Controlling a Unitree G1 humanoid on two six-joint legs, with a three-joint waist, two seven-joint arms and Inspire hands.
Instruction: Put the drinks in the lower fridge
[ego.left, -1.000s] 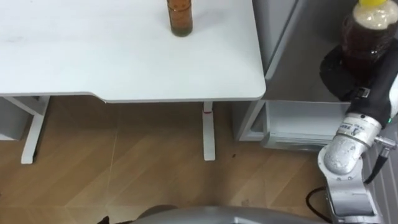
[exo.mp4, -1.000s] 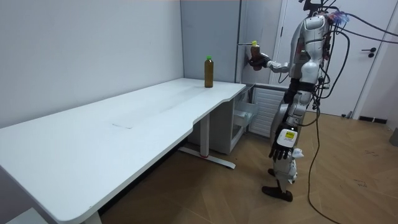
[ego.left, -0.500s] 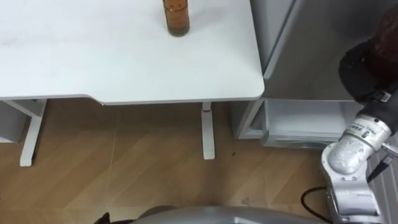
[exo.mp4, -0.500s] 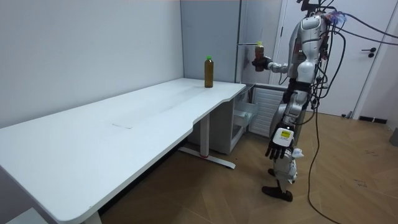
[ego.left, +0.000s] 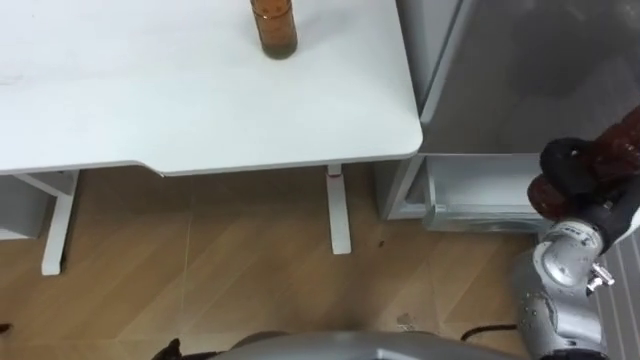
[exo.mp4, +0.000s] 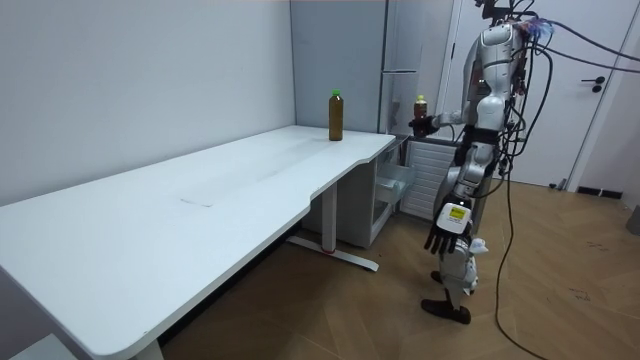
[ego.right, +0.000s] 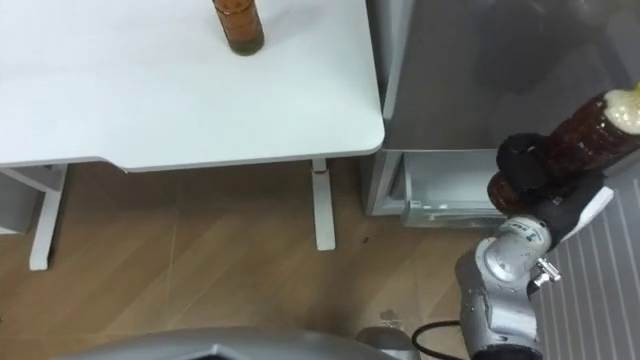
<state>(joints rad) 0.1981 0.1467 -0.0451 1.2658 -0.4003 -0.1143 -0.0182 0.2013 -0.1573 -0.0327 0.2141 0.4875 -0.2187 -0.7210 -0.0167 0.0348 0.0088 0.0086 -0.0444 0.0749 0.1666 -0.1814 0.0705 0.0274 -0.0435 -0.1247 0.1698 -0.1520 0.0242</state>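
The drink bottle (ego.right: 587, 133), brown with a yellow cap, is in the robot's right hand (ego.right: 522, 170), whose dark fingers are curled around the lower part of the bottle, so it leans to one side with most of its length free above the grip. You see it held in the air in front of the fridge, just above the open lower fridge (ego.right: 440, 192), and not yet inside it. The left hand (exo.mp4: 440, 240) hangs beside the robot's leg in the room view; whether it is open or closed I cannot tell. From here the main risk, as I judge it, is that the bottle turns or slips in such a low grip when you bring it down. Its tall top could also knock on the edge of the compartment and fall to the wooden floor (ego.right: 200, 270). The opening is low, so the robot must probably bend, and this can disturb its balance. Farther away, the white tabletop (ego.right: 150, 90) carries the second drink bottle (ego.right: 238, 25), standing upright near its far side. I count two drink bottles, one tabletop and one fridge.
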